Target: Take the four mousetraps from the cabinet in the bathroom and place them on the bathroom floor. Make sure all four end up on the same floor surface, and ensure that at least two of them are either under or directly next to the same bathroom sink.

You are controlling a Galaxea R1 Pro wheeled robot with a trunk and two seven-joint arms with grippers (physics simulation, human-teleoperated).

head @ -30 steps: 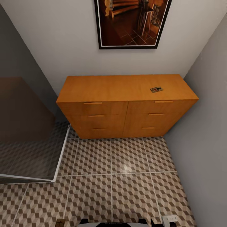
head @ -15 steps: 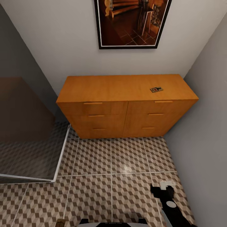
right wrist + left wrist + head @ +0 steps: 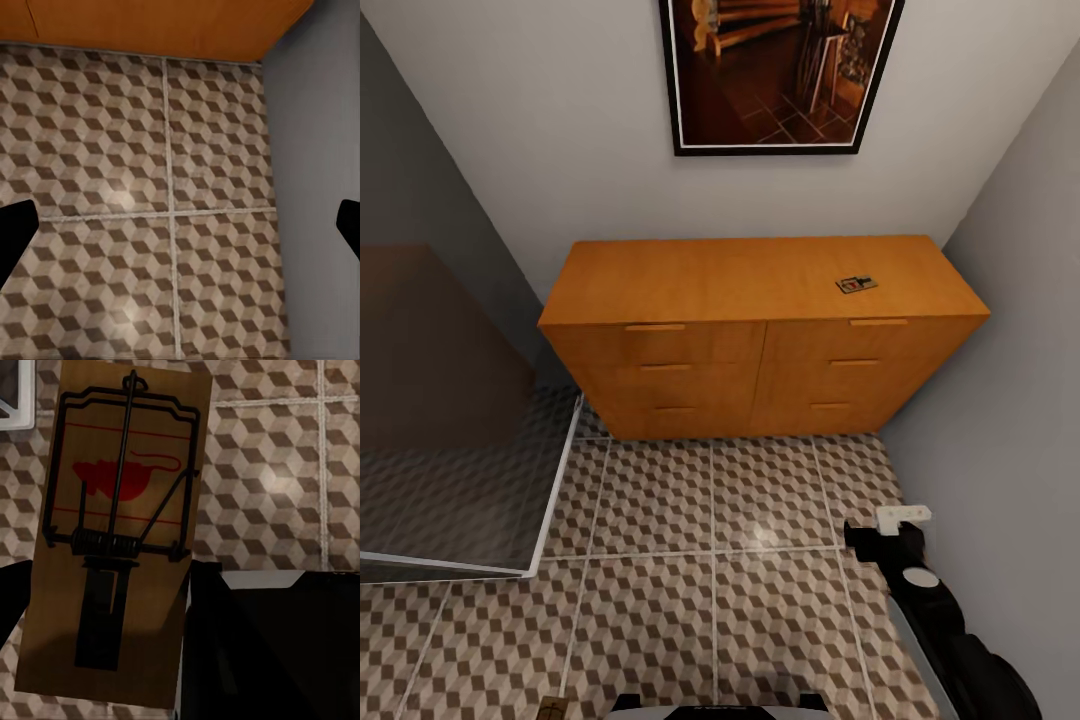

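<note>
Right gripper (image 3: 895, 525) hangs high over the bathroom floor (image 3: 710, 560), fingers wide apart w/ nothing between them. Left gripper is clamped on a mousetrap (image 3: 116, 540), seen close in the left wrist view. Another mousetrap (image 3: 856, 284) lies on top of the cabinet (image 3: 760, 330), right side, well apart from the right gripper. Risks: the grey wall (image 3: 1020, 400) sits just beside that arm, so raising it could scrape; the tiny flat trap may slide instead of being pinched.

One mousetrap (image 3: 856, 284) flat atop cabinet (image 3: 760, 330); another (image 3: 116, 540) seemingly gripper-held
</note>
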